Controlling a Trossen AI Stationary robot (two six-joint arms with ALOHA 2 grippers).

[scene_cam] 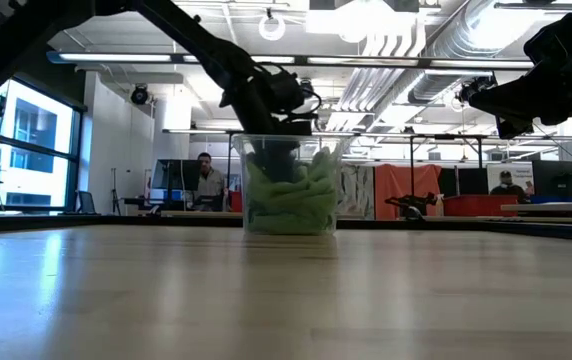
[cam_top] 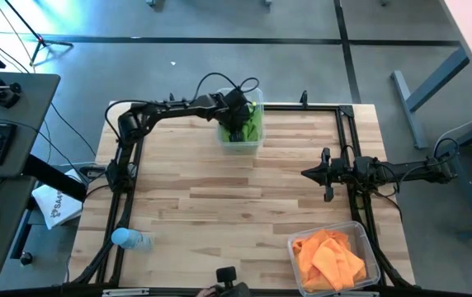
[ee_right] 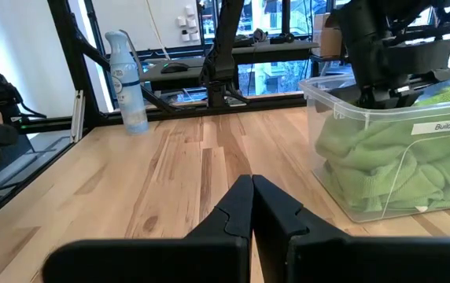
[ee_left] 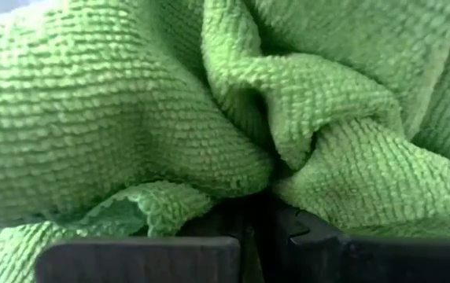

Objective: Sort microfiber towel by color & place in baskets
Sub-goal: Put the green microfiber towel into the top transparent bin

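Lime green microfiber towels (cam_top: 254,124) fill a clear basket (cam_top: 257,145) at the table's far middle; in the low view they pile inside its walls (scene_cam: 291,195). My left gripper (cam_top: 238,124) reaches down into this basket (scene_cam: 278,160), shut on green cloth (ee_left: 288,157). Orange towels (cam_top: 331,256) lie in a second clear basket (cam_top: 292,243) at the near right corner. My right gripper (cam_top: 314,173) hovers above the table's right side, shut and empty (ee_right: 252,189). From its wrist view the green basket (ee_right: 382,157) stands ahead. My left gripper pinches a puckered fold of a green towel (ee_left: 276,177) between its two fingers (ee_left: 233,244), coming from above, pointing down into the basket. Creases gather toward the fingertips. The held towel rests among the other green towels; one layer or several, I cannot tell.
A blue-capped bottle (cam_top: 129,239) lies at the near left edge, standing out in the right wrist view (ee_right: 127,79). A white paper bag (cam_top: 54,206) sits off the table's left side. Bare wood lies between the two baskets. People (scene_cam: 204,180) sit in the room behind.
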